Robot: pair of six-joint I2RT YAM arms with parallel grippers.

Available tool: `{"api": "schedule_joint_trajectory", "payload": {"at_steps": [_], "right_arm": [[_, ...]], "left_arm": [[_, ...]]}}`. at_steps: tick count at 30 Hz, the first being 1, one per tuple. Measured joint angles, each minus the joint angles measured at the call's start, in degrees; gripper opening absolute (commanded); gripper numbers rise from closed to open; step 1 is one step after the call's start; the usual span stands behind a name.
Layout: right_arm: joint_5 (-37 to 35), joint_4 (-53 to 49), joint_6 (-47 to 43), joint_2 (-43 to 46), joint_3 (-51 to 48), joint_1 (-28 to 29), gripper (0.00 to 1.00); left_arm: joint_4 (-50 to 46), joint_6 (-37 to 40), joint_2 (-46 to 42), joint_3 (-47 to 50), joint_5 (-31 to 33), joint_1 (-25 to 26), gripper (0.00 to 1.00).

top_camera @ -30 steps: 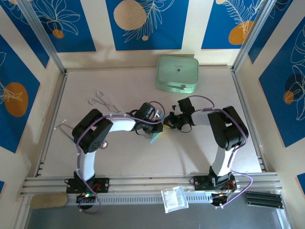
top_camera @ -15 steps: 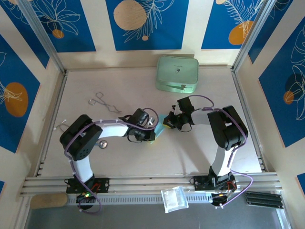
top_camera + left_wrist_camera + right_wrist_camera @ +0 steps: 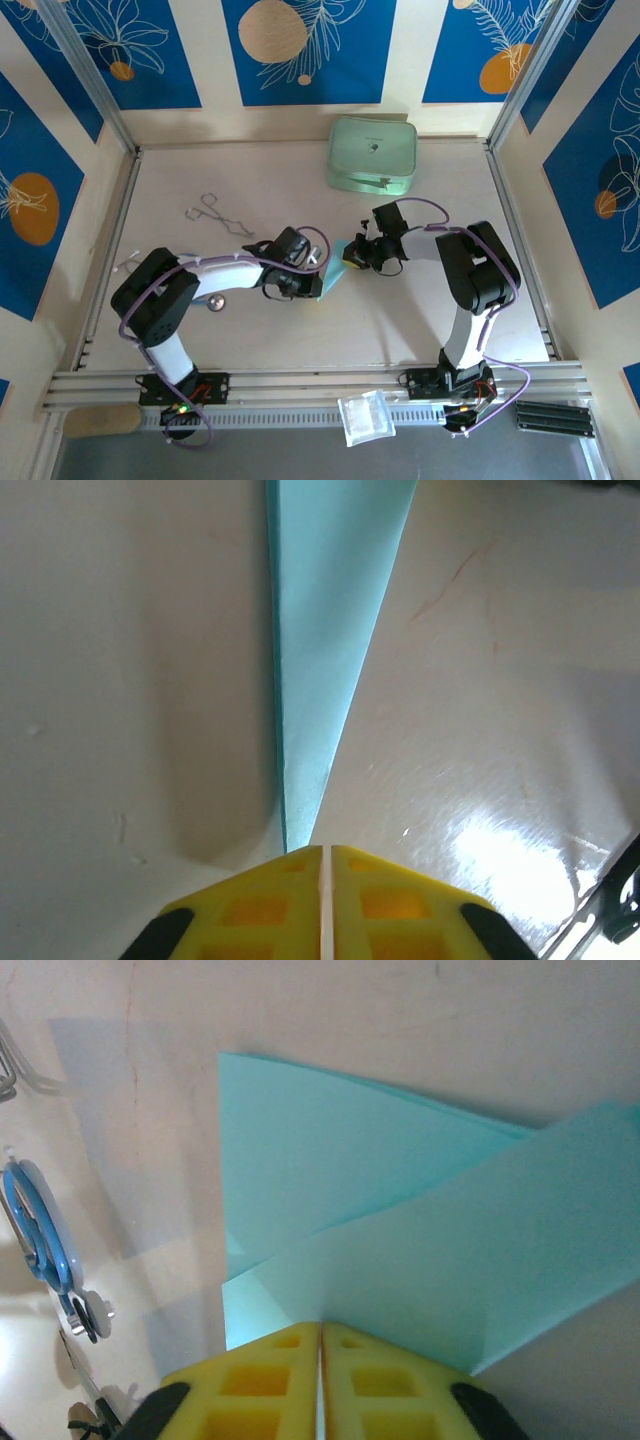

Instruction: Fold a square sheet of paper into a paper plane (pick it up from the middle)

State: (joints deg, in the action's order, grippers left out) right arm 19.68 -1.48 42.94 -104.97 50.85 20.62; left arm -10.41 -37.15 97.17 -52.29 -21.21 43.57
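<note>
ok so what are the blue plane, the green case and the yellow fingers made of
The paper plane: thin matte sky-blue paper; sharp creases, crisp edges. The mint-green case: possibly faux leather or coated fabric, rounded corners, too distant to be sure. The yellow fingers: likely moulded plastic or rubber, square recessed pockets.

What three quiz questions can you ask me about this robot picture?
1. True or false: the left hand and the right hand both pinch the blue plane.
2. What lies at the far side of the table? A) a cup B) a green case C) a book
3. What colour are the fingers of the hands?

Key: 1 false; 2 B; 3 yellow.
</note>
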Motion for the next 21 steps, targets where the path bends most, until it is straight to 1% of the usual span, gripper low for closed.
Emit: {"api": "schedule_joint_trajectory", "payload": {"at_steps": [3, 6, 7, 8, 10, 11, 13, 15, 16, 21], "right_arm": [[-1.6, -4.9, -1.4, 1.7, 2.1, 0.6, 0.25], [-4.9, -10.4, -2.4, 5.2, 5.7, 1.8, 0.34], [-6.3, -12.3, -2.6, 6.6, 7.2, 2.4, 0.37], [-7.7, -14.0, -2.7, 7.8, 8.7, 2.9, 0.43], [-10.7, -17.0, -2.7, 9.6, 10.9, 3.9, 0.52], [-12.9, -18.8, -2.2, 10.3, 11.9, 4.6, 0.56], [-17.0, -22.0, -1.7, 11.0, 13.2, 6.1, 0.58], [-21.1, -25.4, -0.9, 11.0, 14.2, 7.9, 0.6], [-23.1, -27.4, -0.3, 10.9, 14.7, 8.9, 0.6], [-32.1, -35.1, 4.2, 7.8, 19.1, 13.9, 0.6]], "left_arm": [[1.2, -1.4, -2.3, 0.0, 2.4, -1.0, 0.24], [1.6, -2.1, -5.5, 0.3, 5.4, -2.9, 0.37], [1.7, -2.1, -6.7, 0.6, 6.5, -3.8, 0.43], [1.6, -2.0, -7.9, 0.9, 7.6, -4.7, 0.54], [1.4, -2.2, -9.8, 1.6, 9.8, -6.4, 0.7], [1.1, -1.8, -10.8, 2.0, 11.3, -7.1, 0.77], [0.0, -1.2, -12.4, 2.5, 14.6, -8.2, 0.86], [-1.4, -0.2, -13.6, 2.7, 18.0, -8.7, 0.98], [-2.0, 0.4, -14.3, 2.8, 19.8, -9.0, 0.99], [-3.6, 1.9, -17.6, 4.6, 27.6, -9.7, 0.99]]}}
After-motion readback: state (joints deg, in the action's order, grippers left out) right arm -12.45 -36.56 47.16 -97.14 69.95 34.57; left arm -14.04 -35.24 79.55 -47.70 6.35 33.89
